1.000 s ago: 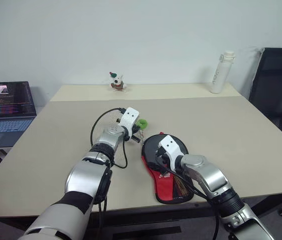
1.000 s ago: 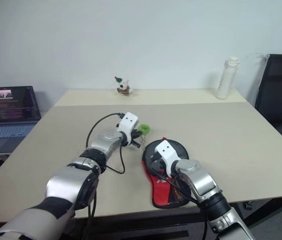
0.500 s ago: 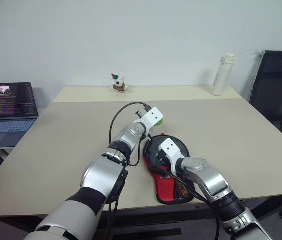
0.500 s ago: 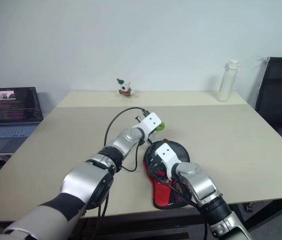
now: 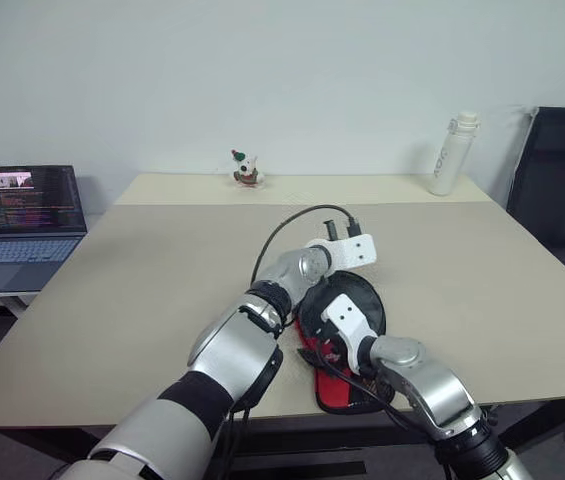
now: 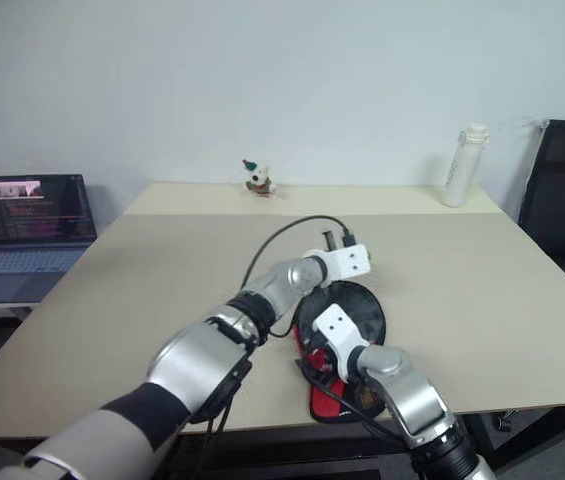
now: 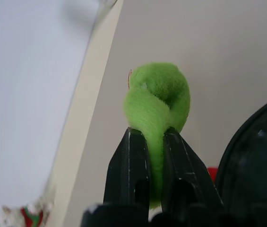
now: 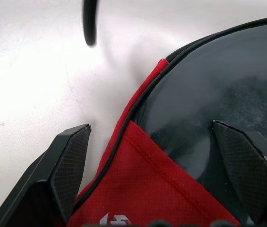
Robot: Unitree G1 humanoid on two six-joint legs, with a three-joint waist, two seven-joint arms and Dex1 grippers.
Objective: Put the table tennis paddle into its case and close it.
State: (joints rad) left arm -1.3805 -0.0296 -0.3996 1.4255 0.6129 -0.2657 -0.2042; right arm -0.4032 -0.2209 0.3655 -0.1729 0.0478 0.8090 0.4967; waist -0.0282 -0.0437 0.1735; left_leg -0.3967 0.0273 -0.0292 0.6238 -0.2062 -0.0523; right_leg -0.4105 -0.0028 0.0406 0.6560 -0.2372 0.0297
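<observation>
The soft black-and-red paddle-shaped fabric case lies on the beige worktop near the front edge. The left gripper has its jaws clamped on a fuzzy green tuft, likely the zip pull. The right gripper has its jaws wide apart, straddling the case's edge. The fabric looks light and floppy, so pin the edge and pull the tuft gently.

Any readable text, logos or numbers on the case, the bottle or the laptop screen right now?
None legible.
Case: part of a white logo shows at its red fabric's edge, cut off, unreadable.
White bottle: dark vertical lettering on its side, too small to read.
Laptop: lines of on-screen text, too small to read.
</observation>
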